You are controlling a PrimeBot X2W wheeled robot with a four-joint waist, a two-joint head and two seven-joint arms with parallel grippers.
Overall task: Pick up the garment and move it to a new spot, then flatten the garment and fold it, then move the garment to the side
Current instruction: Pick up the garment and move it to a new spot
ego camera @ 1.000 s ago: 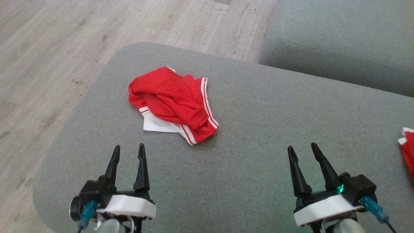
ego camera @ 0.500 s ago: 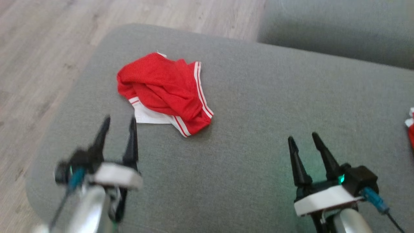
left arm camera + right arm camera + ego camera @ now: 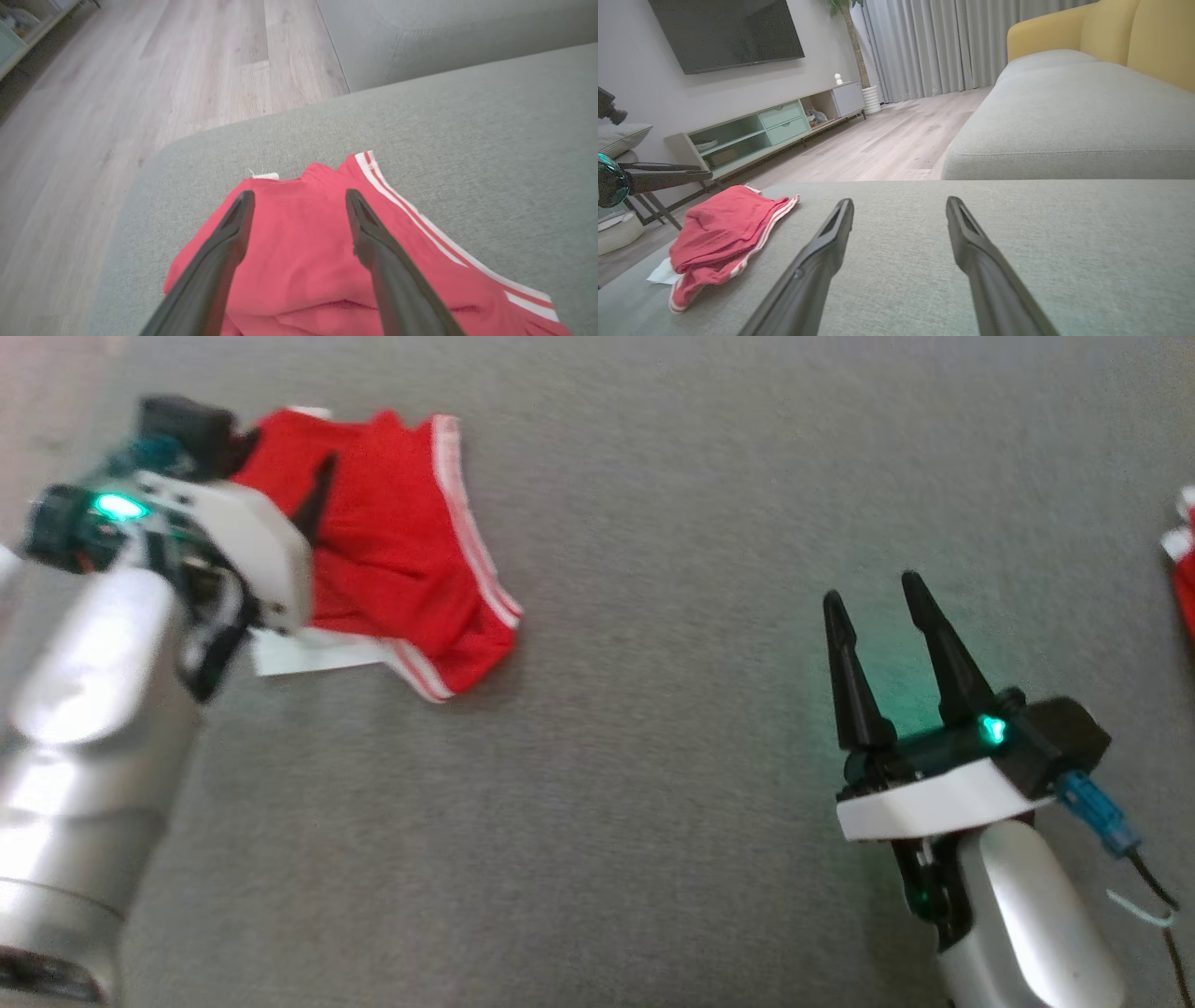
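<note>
Garment (image 3: 392,551), upper left on the cushion (image 3: 653,784), was judged light, limp, best pinched at a raised fold; left gripper (image 3: 296,198) was poised over it, right gripper (image 3: 873,588) well apart, jaws of both wide, empty.

left tool (image 3: 296,196) extended forward, fingers spread wide; right tool (image 3: 870,588) held back low, fingers likewise apart

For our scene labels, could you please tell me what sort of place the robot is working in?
Most likely a home living room: a wall-mounted television above a long low media cabinet, a grey sofa with a yellow back, and the red garment lying on a grey upholstered cushion.
</note>
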